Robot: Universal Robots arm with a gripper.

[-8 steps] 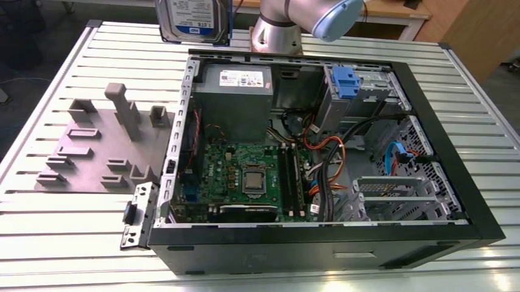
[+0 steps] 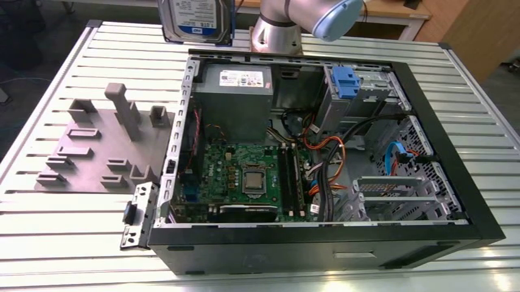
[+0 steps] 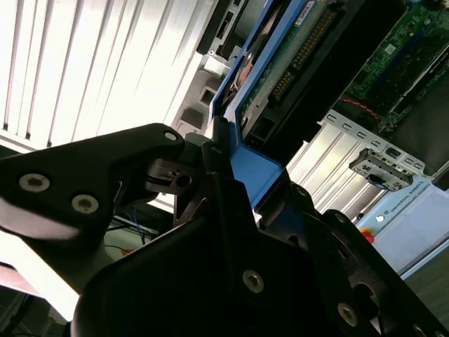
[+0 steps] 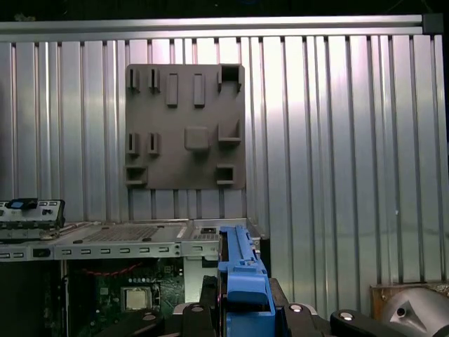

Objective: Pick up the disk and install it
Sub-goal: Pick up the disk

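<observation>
The disk (image 2: 195, 19), a silver-grey drive with a white-and-blue label in a blue carrier, hangs upright in the air above the table's far side, just behind the open computer case (image 2: 455, 182). In the second wrist view my gripper (image 3: 210, 151) is shut on the blue carrier's end tab, and the disk (image 3: 277, 70) runs away from the black fingers (image 3: 158, 151). In the first wrist view the blue carrier edge of the disk (image 4: 242, 277) stands up between the gripper's black parts (image 4: 242, 316), over the case's side wall.
A grey slotted holder (image 2: 97, 140) lies on the ribbed metal table (image 2: 49, 243) at the exterior view's left of the case. Inside the case sit a motherboard (image 2: 243, 176), cables, and another blue-tabbed carrier (image 2: 345, 82) in the drive bay. The arm's base (image 2: 276, 33) stands behind the case.
</observation>
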